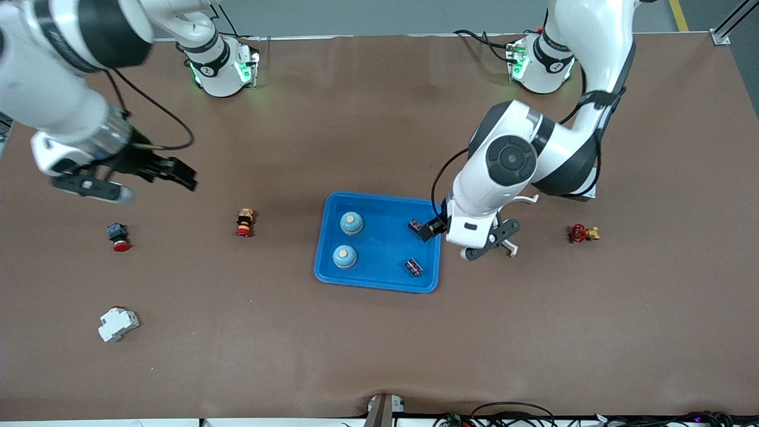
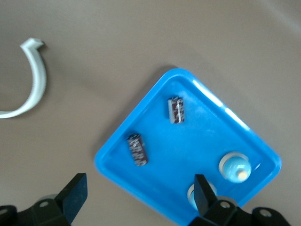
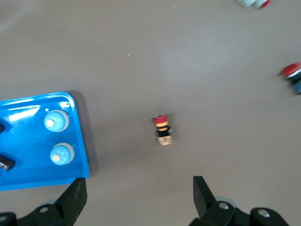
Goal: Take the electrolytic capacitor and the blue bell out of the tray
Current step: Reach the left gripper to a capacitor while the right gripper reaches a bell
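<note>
Evidently nothing has left the tray [image 1: 379,283] yet: it sits mid-desk [image 1: 367,356] holding two blue bells [image 1: 351,223] toward the right arm's end and two capacitors [image 1: 414,267] toward the left arm's end. The left tool [image 1: 434,229], spread and empty, hovers over the tray's edge by a capacitor. The right tool [image 1: 178,172], also spread, moves over bare brown desk.

I saw the blue tray [image 1: 379,279] at the frame's centre, holding two blue bells [image 1: 351,223] along one side and two dark capacitors [image 1: 414,267] along the other. My left gripper [image 1: 436,228] hung over the tray's edge by the upper capacitor, fingers apart. My right gripper [image 1: 178,173] hovered spread at the upper left of the frame, over bare table.
</note>
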Available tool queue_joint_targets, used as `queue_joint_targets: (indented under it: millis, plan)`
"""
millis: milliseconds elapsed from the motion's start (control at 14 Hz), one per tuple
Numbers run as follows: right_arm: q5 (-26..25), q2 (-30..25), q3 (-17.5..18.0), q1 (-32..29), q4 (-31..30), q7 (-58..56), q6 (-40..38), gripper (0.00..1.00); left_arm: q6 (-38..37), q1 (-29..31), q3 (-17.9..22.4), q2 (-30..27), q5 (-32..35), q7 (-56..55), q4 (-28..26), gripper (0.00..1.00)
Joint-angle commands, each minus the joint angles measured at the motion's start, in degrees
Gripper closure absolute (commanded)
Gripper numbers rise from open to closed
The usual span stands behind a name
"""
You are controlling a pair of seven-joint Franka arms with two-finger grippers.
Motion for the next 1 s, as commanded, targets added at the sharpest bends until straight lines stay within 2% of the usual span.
queue_joint_targets:
  millis: [0,215,501,931]
  plan:
    - [1.4,3.0,-0.8,5.3,-3.4,8.4,5.6,0.0,5.7,-2.2,0.9,4.1,2.2,-5.8,2.2,0.0]
    - [2.2,8.4,-0.8,11.5,-3.5,17.0,11.9,0.0,9.5,-3.3,0.9,7.5,5.6,-12.6,2.2,0.0]
    - [2.1,16.8,-0.8,19.1,-2.3,25.9,21.6,0.0,13.0,-4.0,1.2,10.6,5.8,-19.9,2.2,0.0]
    - [1.2,28.6,-0.9,24.4,3.7,31.5,26.9,0.0,13.3,-5.5,2.4,13.3,6.7,-23.4,1.7,0.0]
